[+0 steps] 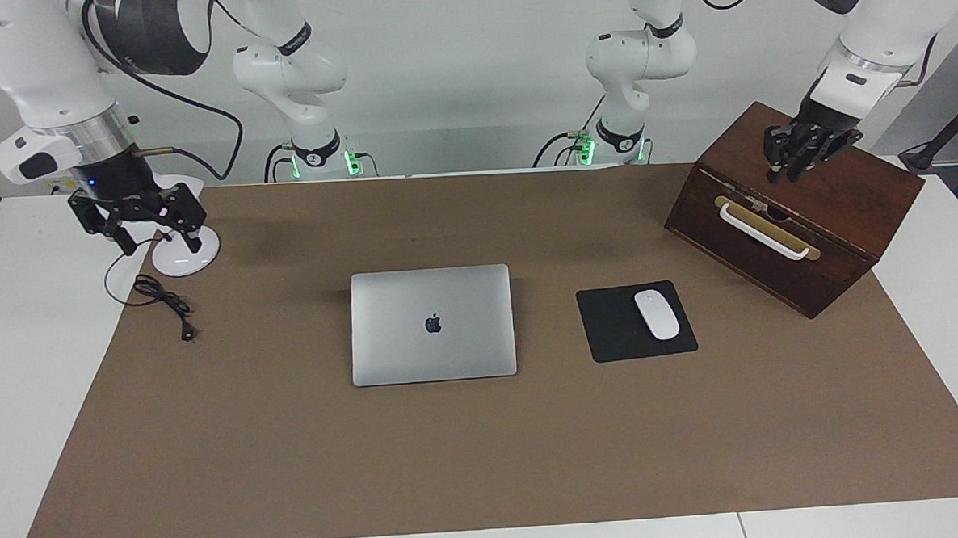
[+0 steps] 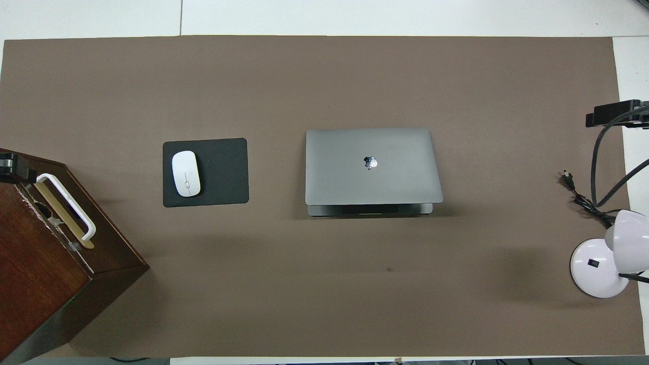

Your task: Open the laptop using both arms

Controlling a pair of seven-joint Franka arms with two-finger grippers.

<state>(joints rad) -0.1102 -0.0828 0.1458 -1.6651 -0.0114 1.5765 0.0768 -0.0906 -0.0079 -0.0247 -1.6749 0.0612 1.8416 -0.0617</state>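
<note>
Laptop [image 1: 432,324] shut, flat at mat centre | left gripper [image 1: 796,165] over box [image 1: 848,204] at 2 o'clock, fingers closing, empty | right gripper [image 1: 139,226] over lamp [image 1: 185,251] at 10 o'clock, fingers apart | risk: one-sided lift slides the base

It looked like a robot lab set up like a desk. Four white robot arms [image 1: 293,75] stood at a white table [image 1: 14,362] by a plain white wall. A big brown mat [image 1: 487,446] covered the table. On it lay a laptop [image 1: 432,324], a mouse [image 1: 656,315] on a black pad [image 1: 611,328], a white lamp [image 1: 185,251] and a wooden box [image 1: 801,231].
</note>
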